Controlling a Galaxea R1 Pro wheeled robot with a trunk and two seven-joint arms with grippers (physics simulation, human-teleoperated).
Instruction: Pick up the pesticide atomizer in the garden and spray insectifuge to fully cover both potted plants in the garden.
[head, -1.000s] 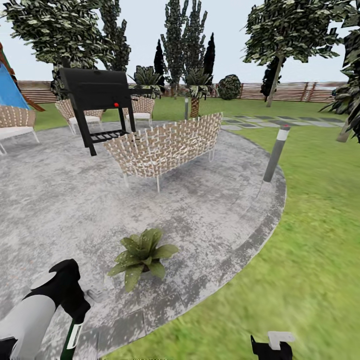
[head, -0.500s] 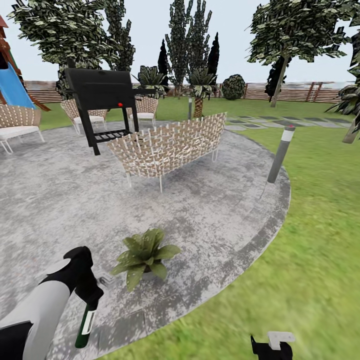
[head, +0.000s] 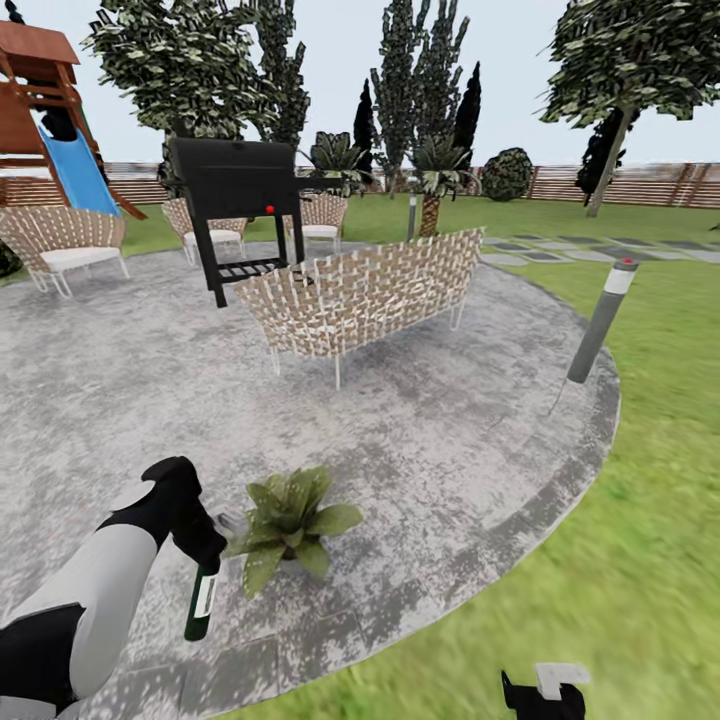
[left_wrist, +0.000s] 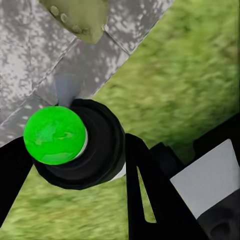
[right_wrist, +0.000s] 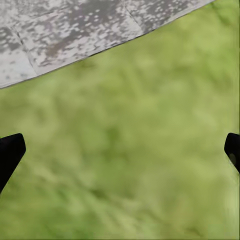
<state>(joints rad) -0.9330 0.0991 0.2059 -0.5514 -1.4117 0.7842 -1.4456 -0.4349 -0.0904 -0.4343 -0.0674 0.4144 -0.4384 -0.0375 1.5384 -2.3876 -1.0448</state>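
The paved round (head: 420, 450) is rendered as rough, speckled grey stone, matt throughout. The lawn (head: 640, 560) is shown as soft, blurred green turf. The sofa (head: 365, 295) is woven from pale wicker strips on thin white metal legs, and the same weave is seen on the chair (head: 60, 240). The grill (head: 235, 180) is finished in matt black metal. The fence (head: 640, 185) is made of brown wooden slats. The pesticide atomizer (head: 201, 602) is seen as dark green glossy plastic with a white paper-like label band; in the left wrist view its top (left_wrist: 82, 145) appears as smooth black plastic with a bright green cap. The potted plant (head: 287, 515) bears waxy, speckled green leaves. The left arm (head: 95, 590) is clad in smooth white and black shell.
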